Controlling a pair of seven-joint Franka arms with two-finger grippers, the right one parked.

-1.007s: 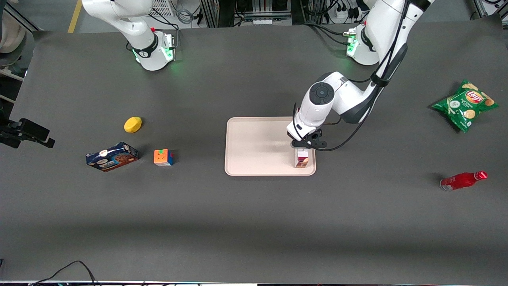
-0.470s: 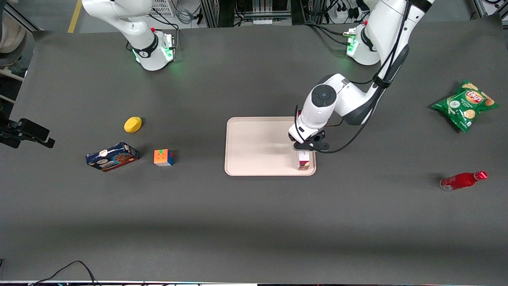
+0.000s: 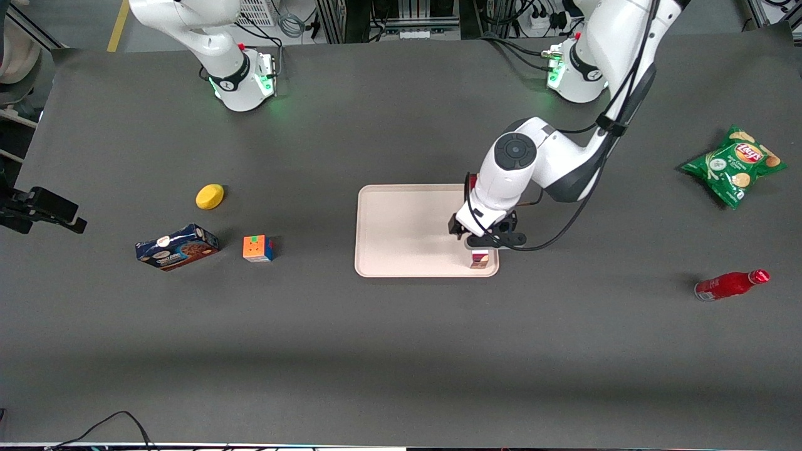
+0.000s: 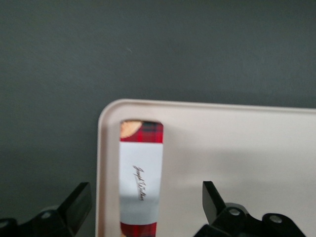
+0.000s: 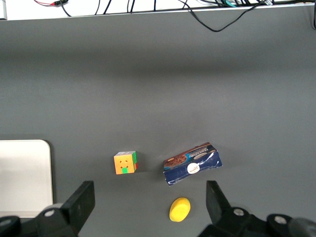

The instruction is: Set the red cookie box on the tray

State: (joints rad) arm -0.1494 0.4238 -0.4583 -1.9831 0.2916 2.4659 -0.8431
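Left wrist view shows the gripper [image 4: 143,207] spread wide, its two fingers standing well clear on either side of the red cookie box [image 4: 141,180], which lies flat on the tray [image 4: 237,138] directly beneath the hand, tucked along the rim near a rounded corner. The box's long axis runs crosswise to the line between the fingers. Front view hides most of the red cookie box [image 3: 480,259] under the wrist, but confirms the tray [image 3: 401,232] placement.

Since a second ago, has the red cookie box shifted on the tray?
Yes. The red cookie box now sits closer to the tray's working-arm-end rim, lying flat; the gripper is open above it.
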